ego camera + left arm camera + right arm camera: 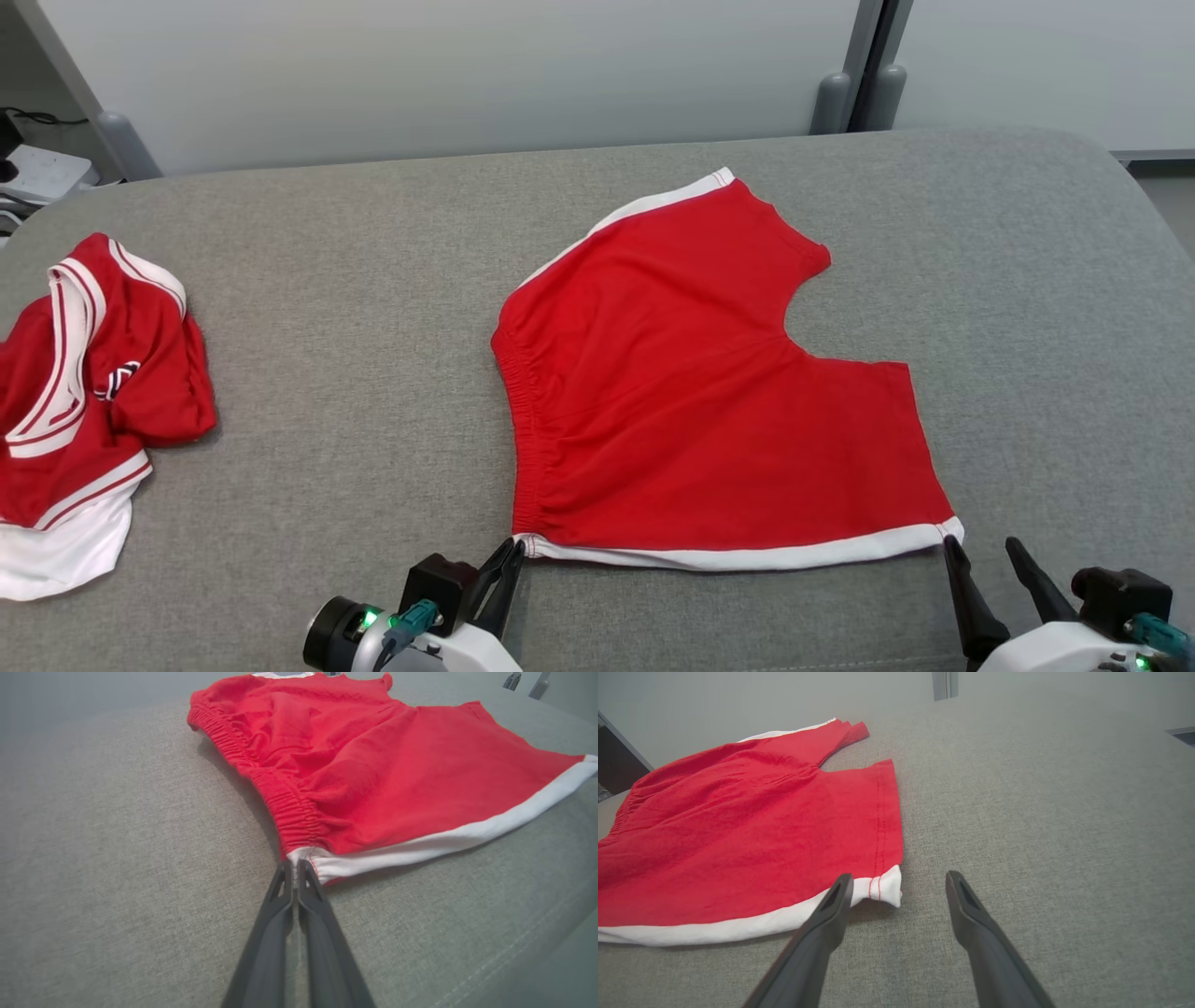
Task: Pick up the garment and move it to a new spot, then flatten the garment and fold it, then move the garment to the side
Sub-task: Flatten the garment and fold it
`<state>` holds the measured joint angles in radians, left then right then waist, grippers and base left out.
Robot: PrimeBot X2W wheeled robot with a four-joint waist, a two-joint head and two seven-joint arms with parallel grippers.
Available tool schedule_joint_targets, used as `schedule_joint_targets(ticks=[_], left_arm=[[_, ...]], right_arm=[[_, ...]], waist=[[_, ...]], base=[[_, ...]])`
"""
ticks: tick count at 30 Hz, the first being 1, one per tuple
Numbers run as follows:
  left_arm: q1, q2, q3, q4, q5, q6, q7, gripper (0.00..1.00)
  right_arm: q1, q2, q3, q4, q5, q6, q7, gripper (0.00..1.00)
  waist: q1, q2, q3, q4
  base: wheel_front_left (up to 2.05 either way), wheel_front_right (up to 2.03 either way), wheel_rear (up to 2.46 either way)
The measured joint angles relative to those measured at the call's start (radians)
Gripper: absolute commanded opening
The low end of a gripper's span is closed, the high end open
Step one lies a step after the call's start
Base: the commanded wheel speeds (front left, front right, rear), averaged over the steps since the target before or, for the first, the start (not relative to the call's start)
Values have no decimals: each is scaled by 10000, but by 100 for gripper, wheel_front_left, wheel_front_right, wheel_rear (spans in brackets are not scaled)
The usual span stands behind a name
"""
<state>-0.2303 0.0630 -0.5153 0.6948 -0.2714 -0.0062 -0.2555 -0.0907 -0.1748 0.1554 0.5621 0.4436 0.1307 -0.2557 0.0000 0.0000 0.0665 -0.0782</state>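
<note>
The garment (691, 392), a pair of red shorts with white side stripes, lies spread flat on the grey padded surface (355, 373). My left gripper (512, 553) is shut on its near left corner, where the gathered waistband meets the white stripe; in the left wrist view the fingertips (293, 865) pinch that white corner of the garment (373, 774). At the near right corner my right gripper (980, 553) stands open. In the right wrist view the garment's (738, 835) white corner lies just inside the left finger of my right gripper (899, 879), touching the surface.
A second red and white garment (84, 392) lies crumpled at the left edge of the surface. Behind the surface stand a pale wall panel and grey posts (831, 98). Bare grey fabric stretches to the right of the shorts (1055, 327).
</note>
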Motion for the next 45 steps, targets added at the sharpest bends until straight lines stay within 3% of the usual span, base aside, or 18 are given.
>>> schedule_joint_targets(ticks=[15, 17, 19, 20, 22, 23, 28, 32, 40, 45], left_arm=[[43, -12, 165, -251, 267, 0, 0, 0], [45, -8, 190, -261, 268, 0, 0, 0], [47, -2, 228, -274, 316, 0, 0, 0], [49, 0, 253, -284, 336, -2, 0, 0], [57, 4, 299, -303, 336, 0, 0, 0], [66, 8, 314, -313, 337, 0, 0, 0], [190, 8, 322, -393, 339, -15, 0, 0], [276, 77, 313, -777, 341, -117, 0, 0], [1106, 468, 324, -2675, 280, -472, 4, 0], [1801, 830, 178, -4470, -153, -713, 627, 0]], right_arm=[[-791, 33, 790, 1287, 871, 0, 2, 97], [-905, 54, 834, 1419, 972, 0, 0, 81], [-1034, 84, 924, 1613, 1053, 0, 0, 50], [-1096, 117, 976, 1710, 1104, 0, 0, 44], [-1226, 163, 1193, 1937, 1229, 0, 2, 4], [-1277, 180, 1239, 2027, 1294, 0, 2, 0], [-1357, 31, 1369, 2123, 1463, 0, 2, 0], [-1240, -360, 897, 1373, 1379, 0, 2, 0], [87, -694, 115, -727, 915, 0, 0, 0], [721, -821, -422, -1833, 731, 0, 0, 0]], waist=[[0, 0, 50, 111], [0, 0, 68, 117], [0, 0, 80, 120], [0, 0, 81, 115], [0, 0, 64, 92], [0, 0, 49, 79], [0, 0, -64, 77], [0, 0, -161, 75], [0, 0, -121, -64], [0, 0, -75, -73]], base=[[0, 0, 0], [0, 0, 0], [0, 0, 0], [0, 0, 0], [0, 0, 0], [0, 0, 0], [0, 0, 0], [0, 0, 0], [0, 0, 0], [0, 0, 0]])
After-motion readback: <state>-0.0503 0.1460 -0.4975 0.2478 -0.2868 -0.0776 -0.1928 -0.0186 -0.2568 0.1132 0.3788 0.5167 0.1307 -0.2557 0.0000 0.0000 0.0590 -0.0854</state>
